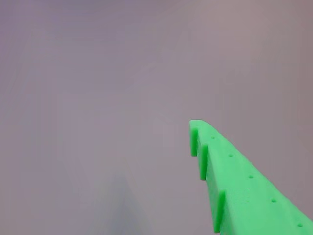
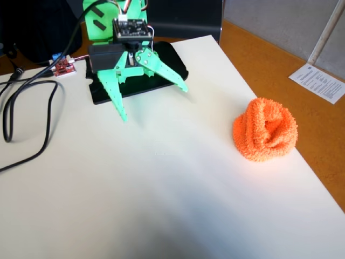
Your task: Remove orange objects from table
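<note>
A bright orange fuzzy cloth lump point(image 2: 266, 130) lies bunched on the cream-white table point(image 2: 161, 183), near its right edge in the fixed view. My green gripper point(image 2: 154, 102) hangs above the table's far part, well to the left of the lump, with its two fingers spread wide and nothing between them. In the wrist view only one green toothed finger point(image 1: 234, 171) shows, over bare table point(image 1: 98, 98); the lump is out of that view.
A black glossy base plate point(image 2: 175, 67) lies under the arm at the far side. Black cables point(image 2: 29, 116) loop on the table's left. A small red circuit board point(image 2: 63, 66) sits far left. Orange-brown wood point(image 2: 291, 70) with a paper sheet point(image 2: 319, 82) borders the right.
</note>
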Robot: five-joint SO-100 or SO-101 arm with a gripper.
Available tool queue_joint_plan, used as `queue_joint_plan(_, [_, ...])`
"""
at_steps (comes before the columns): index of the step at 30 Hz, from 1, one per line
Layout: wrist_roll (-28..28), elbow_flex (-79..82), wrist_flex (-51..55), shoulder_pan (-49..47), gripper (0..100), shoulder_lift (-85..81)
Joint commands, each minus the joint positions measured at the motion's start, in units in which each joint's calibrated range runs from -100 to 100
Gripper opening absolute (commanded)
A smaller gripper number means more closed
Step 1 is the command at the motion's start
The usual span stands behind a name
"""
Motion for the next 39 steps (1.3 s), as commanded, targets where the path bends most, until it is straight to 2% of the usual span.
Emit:
queue_joint_plan(1, [-5.62,-28.90,-1.21,-6.88,56,19.40])
queue_joint_plan(6, [-8.11,-54.19,2.28,-15.23,56,38.28])
queue_joint_plan(10, [-8.40,-63.59,-1.53,-19.08,56,50.53])
queue_joint_plan(12, [-9.33,-65.82,0.17,-20.41,56,54.98])
queue_joint_plan(20, [-12.60,-56.13,13.06,-27.28,56,59.43])
queue_joint_plan(26, [-12.70,-46.34,5.44,-30.76,56,54.39])
queue_joint_plan(32, [-10.45,-47.50,2.20,-29.65,56,55.48])
queue_joint_plan(39, [-10.94,-48.57,-5.26,-27.13,56,58.09])
